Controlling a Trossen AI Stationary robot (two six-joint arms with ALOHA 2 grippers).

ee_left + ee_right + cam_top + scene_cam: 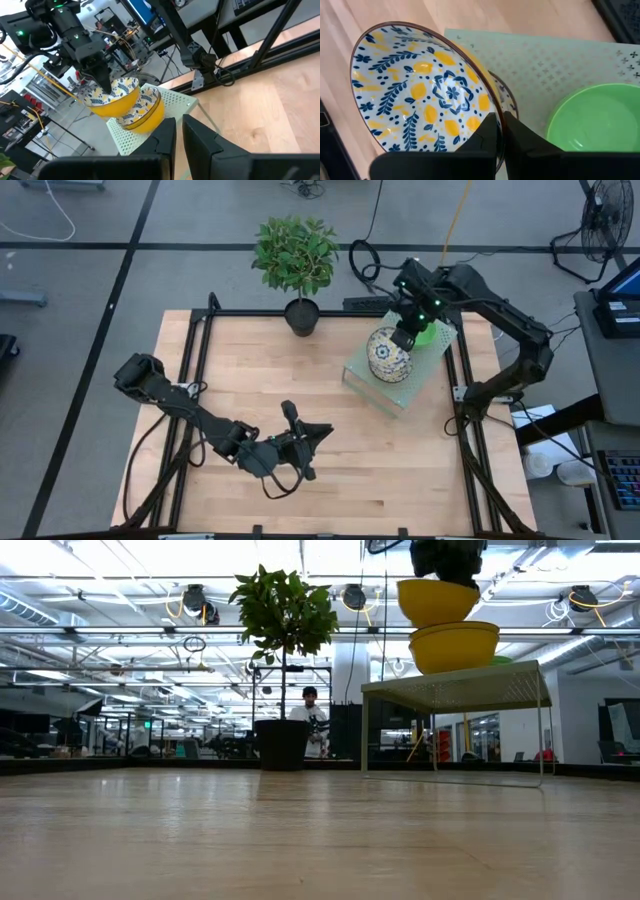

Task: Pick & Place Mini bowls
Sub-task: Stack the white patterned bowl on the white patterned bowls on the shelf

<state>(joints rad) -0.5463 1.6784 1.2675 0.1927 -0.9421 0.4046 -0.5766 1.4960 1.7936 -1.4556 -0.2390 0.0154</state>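
Landmark: pale green perforated stand at the far right of the wooden desk.

Right pincer: clamped on the rim of a patterned floral bowl, held above the stand.

Second patterned bowl: resting on the stand, directly beneath the held one.

Green bowl: on the stand, beside the patterned pair.

Potted plant: at the desk's far edge, left of the stand.

Left pincer: fingers close together, empty, high over the near middle of the desk, well apart from the stand.
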